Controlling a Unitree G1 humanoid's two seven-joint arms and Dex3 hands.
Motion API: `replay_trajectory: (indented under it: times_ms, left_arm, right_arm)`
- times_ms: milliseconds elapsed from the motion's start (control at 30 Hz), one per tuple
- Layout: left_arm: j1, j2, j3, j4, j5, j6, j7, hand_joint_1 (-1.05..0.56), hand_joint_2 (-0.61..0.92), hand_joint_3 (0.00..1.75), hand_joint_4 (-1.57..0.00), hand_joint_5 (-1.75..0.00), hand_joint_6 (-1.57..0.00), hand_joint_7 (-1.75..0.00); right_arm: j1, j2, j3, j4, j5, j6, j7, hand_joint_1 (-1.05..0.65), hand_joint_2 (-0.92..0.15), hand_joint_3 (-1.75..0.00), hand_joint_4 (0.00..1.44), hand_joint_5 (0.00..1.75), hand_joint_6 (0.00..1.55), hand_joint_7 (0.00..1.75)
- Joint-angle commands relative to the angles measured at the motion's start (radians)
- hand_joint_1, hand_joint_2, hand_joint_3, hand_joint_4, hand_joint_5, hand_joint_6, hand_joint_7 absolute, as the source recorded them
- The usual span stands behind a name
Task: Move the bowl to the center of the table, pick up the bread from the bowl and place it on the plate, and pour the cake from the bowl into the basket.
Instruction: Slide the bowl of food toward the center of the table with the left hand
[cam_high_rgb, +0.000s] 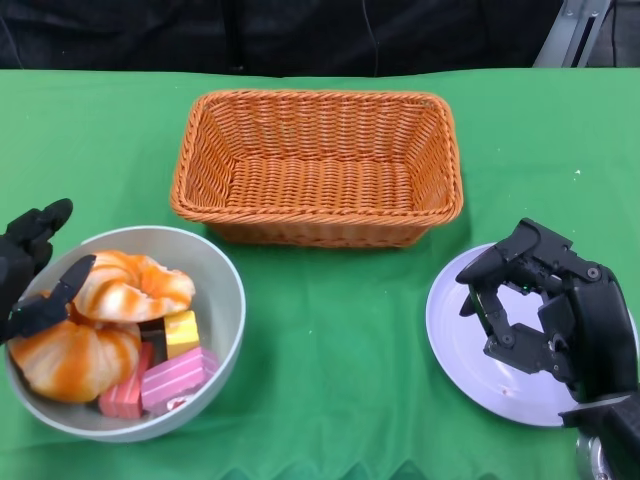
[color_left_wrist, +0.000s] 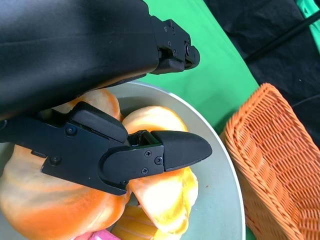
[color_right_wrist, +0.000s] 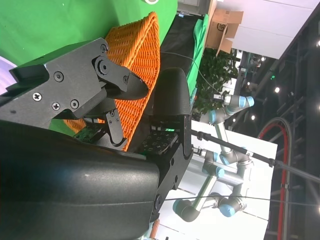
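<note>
The grey bowl (cam_high_rgb: 225, 275) sits at the table's front left. It holds two orange-glazed breads (cam_high_rgb: 135, 285), also seen as bread (color_left_wrist: 160, 190), and pink and yellow cake pieces (cam_high_rgb: 175, 375). My left hand (cam_high_rgb: 30, 270) straddles the bowl's left rim (color_left_wrist: 220, 150): its thumb (color_left_wrist: 125, 155) lies inside over the bread and its fingers stay outside, with a gap between them. The white plate (cam_high_rgb: 455, 320) lies at the front right. My right hand (cam_high_rgb: 545, 305) hovers over it with fingers bent and nothing in them. The wicker basket (cam_high_rgb: 318, 165) stands empty at the back centre.
Green cloth (cam_high_rgb: 330, 330) covers the table between bowl and plate. The basket (color_right_wrist: 137, 55) shows beyond my right hand's fingers (color_right_wrist: 100, 100), and its corner (color_left_wrist: 280, 150) lies just past the bowl. Robot arms stand in the room behind.
</note>
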Motion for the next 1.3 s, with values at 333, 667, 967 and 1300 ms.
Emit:
replay_trajectory:
  times_ms: [333, 667, 967, 1300]
  left_arm:
    - [0.076, -0.055, -0.032, -0.177, 0.015, 0.159, 0.013, -0.82, 0.92, 0.66, -0.08, 0.0, -0.09, 0.0]
    - [0.089, -0.114, -0.044, -0.284, 0.01, 0.293, 0.043, -0.79, 0.92, 0.67, -0.04, 0.0, -0.05, 0.0]
    - [0.087, -0.151, -0.05, -0.314, 0.013, 0.355, 0.066, -0.76, 0.92, 0.69, -0.01, 0.0, -0.02, 0.0]
    - [0.089, -0.19, -0.079, -0.384, 0.018, 0.44, 0.082, -0.74, 0.92, 0.71, -0.03, -0.01, -0.02, 0.0]
  right_arm:
    - [-0.014, -0.011, -0.005, 0.023, 0.008, -0.02, -0.003, -0.07, -0.62, -0.94, 0.76, 1.54, 0.68, 1.29]
    - [-0.006, -0.006, -0.002, 0.012, 0.003, -0.013, -0.01, -0.06, -0.6, -0.97, 0.75, 1.55, 0.68, 1.29]
    - [-0.005, -0.006, 0.0, 0.016, -0.006, -0.019, -0.017, -0.06, -0.59, -0.99, 0.74, 1.55, 0.68, 1.29]
    - [-0.006, -0.005, 0.002, 0.022, -0.01, -0.034, -0.024, -0.06, -0.58, -1.01, 0.74, 1.54, 0.69, 1.28]
